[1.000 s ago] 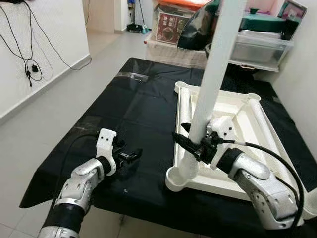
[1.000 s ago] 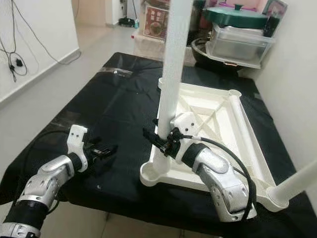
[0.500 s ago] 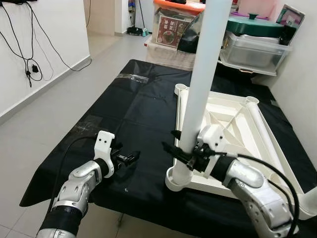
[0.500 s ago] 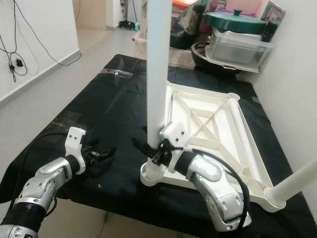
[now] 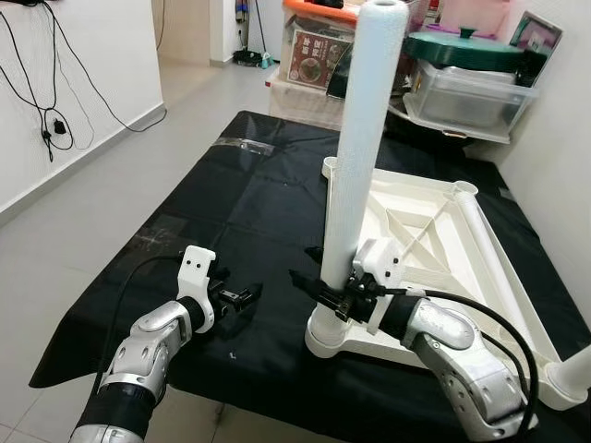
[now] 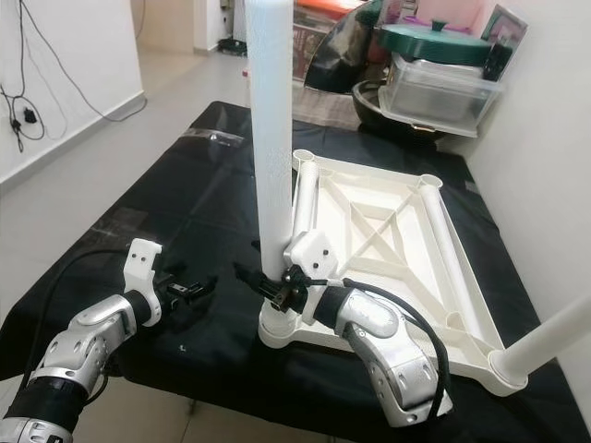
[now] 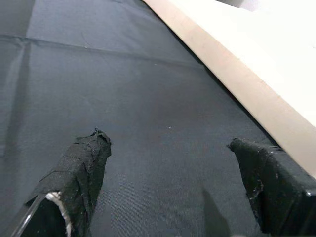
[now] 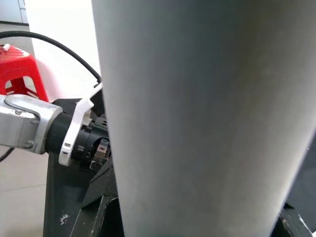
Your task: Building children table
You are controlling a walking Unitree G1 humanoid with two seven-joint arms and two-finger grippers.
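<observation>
table leg upright in its corner socket

the table top lies upside down on the black-covered surface, its ribbed underside facing up. one white leg stands on end at the near left corner of the top, long axis close to vertical with a slight lean, its foot seated in the round corner socket and its blunt end pointing at the ceiling. another leg juts up and away from the near right corner at a slant.

the right claw reaches in from the right and closes round the lower part of the upright leg, a black finger on either side of the tube; in the right wrist view the leg sits right against the camera.

the left claw hovers low over the black cloth, just left of the socket, fingers spread wide and holding nothing.

storage boxes stand beyond the far end.
</observation>
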